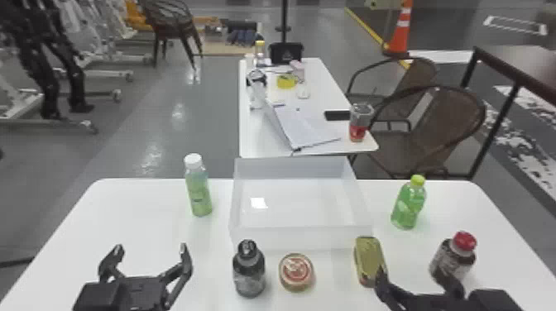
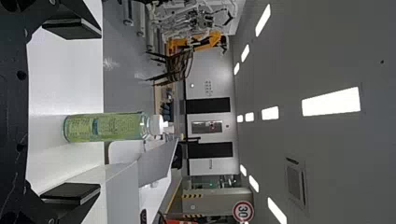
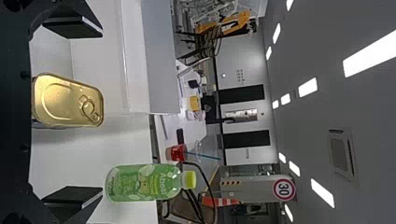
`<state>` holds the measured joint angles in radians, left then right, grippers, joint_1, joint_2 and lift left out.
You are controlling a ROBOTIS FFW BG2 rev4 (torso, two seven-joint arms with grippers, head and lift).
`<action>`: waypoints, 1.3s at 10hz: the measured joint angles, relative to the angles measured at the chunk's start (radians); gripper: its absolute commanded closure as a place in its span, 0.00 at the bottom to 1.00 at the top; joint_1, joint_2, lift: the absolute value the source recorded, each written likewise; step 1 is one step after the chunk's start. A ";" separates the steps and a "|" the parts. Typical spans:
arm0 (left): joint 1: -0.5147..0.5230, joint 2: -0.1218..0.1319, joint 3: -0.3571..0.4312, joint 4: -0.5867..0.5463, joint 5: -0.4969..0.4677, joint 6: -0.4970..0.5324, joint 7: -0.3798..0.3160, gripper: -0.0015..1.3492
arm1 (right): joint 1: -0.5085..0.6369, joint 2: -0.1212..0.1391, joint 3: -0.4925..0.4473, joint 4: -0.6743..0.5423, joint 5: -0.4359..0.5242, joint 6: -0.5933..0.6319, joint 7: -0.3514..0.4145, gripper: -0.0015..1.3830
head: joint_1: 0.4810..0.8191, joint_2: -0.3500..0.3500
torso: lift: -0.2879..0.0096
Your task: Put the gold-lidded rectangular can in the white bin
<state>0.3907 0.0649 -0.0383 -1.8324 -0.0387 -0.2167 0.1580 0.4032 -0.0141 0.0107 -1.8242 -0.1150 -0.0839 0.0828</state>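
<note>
head view: gold-lidded can (image 1: 369, 258) near left finger (image 1: 384, 285) of right gripper (image 1: 412, 273), spread wide, empty

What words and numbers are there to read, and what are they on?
"30": on the round sign with a red ring.
Green bottle with the yellow-green cap: big letters, a brand name I leave unread.
White-capped bottle: print too small.
Round jar lid, red-capped bottle: marks too small to read.
Gold-lidded can: I see no words on its lid.
</note>
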 measured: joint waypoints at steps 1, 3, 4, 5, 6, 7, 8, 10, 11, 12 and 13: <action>0.000 0.000 0.000 -0.002 -0.004 0.000 0.000 0.11 | 0.000 0.000 0.000 -0.002 0.001 0.000 0.000 0.08 | 0.20 0.50 | 0.63; -0.001 0.000 0.000 -0.002 -0.012 -0.002 0.000 0.11 | 0.000 0.001 0.000 -0.003 0.001 0.000 0.000 0.08 | 0.20 0.50 | 0.63; -0.001 -0.001 0.000 -0.002 -0.013 -0.003 0.000 0.10 | 0.000 0.002 0.000 -0.003 0.001 0.000 0.000 0.08 | 0.20 0.50 | 0.63; -0.001 -0.001 0.000 -0.002 -0.012 -0.003 0.000 0.10 | 0.000 0.002 0.000 -0.003 0.000 0.000 0.000 0.08 | 0.20 0.50 | 0.63; -0.001 -0.001 0.000 -0.001 -0.012 -0.003 0.000 0.11 | 0.000 0.002 0.000 -0.001 0.000 0.000 0.000 0.08 | 0.20 0.50 | 0.63; -0.002 -0.002 0.000 -0.001 -0.012 -0.003 0.000 0.11 | -0.001 0.002 0.000 0.005 -0.001 -0.002 0.000 0.08 | 0.20 0.50 | 0.63; -0.002 -0.002 0.000 0.000 -0.011 -0.003 0.000 0.11 | -0.001 0.001 -0.001 0.017 -0.008 -0.008 0.000 0.08 | 0.20 0.50 | 0.63; -0.004 -0.002 -0.001 0.003 -0.009 -0.005 0.000 0.11 | -0.005 -0.013 -0.002 0.050 -0.030 -0.017 0.018 0.08 | 0.20 0.50 | 0.63; -0.006 -0.002 -0.002 0.006 -0.011 -0.007 0.000 0.11 | -0.020 -0.027 -0.002 0.076 -0.050 -0.018 0.053 0.08 | 0.20 0.50 | 0.63; -0.009 -0.002 -0.003 0.009 -0.012 -0.010 0.000 0.11 | -0.039 -0.038 -0.002 0.100 -0.061 -0.019 0.082 0.08 | 0.20 0.50 | 0.63; -0.010 -0.001 -0.003 0.011 -0.012 -0.015 -0.001 0.11 | -0.055 -0.046 -0.002 0.119 -0.063 -0.019 0.100 0.08 | 0.20 0.50 | 0.63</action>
<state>0.3807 0.0639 -0.0410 -1.8215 -0.0509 -0.2315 0.1567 0.3485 -0.0605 0.0092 -1.7055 -0.1778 -0.1027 0.1830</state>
